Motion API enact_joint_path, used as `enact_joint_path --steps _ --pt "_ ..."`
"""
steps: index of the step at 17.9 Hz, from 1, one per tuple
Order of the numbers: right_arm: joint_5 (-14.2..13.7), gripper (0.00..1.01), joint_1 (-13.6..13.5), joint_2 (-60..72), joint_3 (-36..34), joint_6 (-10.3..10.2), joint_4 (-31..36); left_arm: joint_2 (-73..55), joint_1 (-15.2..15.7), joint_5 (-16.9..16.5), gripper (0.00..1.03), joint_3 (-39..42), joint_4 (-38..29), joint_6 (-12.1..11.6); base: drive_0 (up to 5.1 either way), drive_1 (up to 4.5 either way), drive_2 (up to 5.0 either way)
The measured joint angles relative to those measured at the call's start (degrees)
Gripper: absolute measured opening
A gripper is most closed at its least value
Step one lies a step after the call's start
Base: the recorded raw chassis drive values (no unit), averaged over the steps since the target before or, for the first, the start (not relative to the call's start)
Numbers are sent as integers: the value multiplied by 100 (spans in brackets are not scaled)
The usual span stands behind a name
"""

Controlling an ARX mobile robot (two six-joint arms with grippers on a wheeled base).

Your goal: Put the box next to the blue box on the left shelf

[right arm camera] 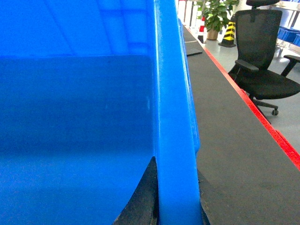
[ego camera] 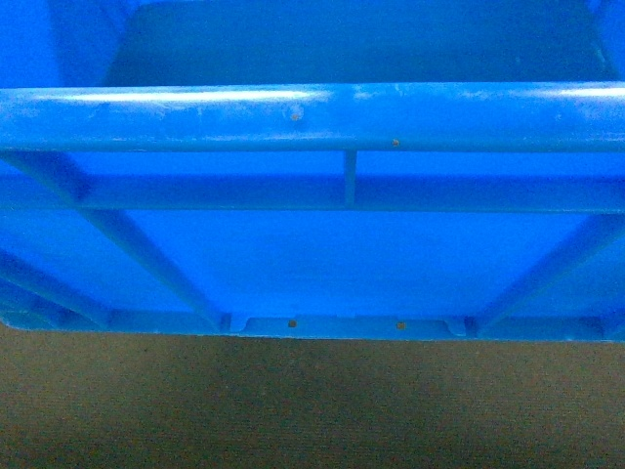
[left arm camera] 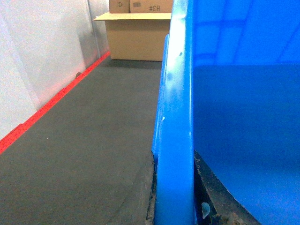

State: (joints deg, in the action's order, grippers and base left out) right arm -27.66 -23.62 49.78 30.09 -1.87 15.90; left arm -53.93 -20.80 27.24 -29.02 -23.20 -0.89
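Note:
The bright-blue box (ego camera: 312, 254) fills the head view, its thick rim and ribbed near wall facing me above the grey floor. In the left wrist view my left gripper (left arm camera: 174, 206) is shut on the box's left rim (left arm camera: 177, 117), with one dark finger (left arm camera: 213, 197) inside the wall and the other outside. On the opposite side, my right gripper (right arm camera: 176, 206) is shut on the right rim (right arm camera: 171, 108), a black finger (right arm camera: 143, 201) pressed against the inner wall. The left shelf and the other blue box are out of view.
Grey carpet floor (ego camera: 312, 410) lies below the box. On the left are a white wall, a red floor line (left arm camera: 47, 105) and stacked cardboard boxes (left arm camera: 136, 33). On the right are a red strip (right arm camera: 262, 122), a black office chair (right arm camera: 262, 51), a striped cone (right arm camera: 228, 33) and a plant (right arm camera: 216, 14).

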Motion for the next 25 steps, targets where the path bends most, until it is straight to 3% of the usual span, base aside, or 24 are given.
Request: enact_joint_path --steps 8,25 --pt "0 8 0 0 0 0 2 0 0 0 13 0 0 -2 -6 -6 -6" --pt "0 8 -2 2 0 0 2 0 0 15 13 0 0 -22 -172 -172 -172"
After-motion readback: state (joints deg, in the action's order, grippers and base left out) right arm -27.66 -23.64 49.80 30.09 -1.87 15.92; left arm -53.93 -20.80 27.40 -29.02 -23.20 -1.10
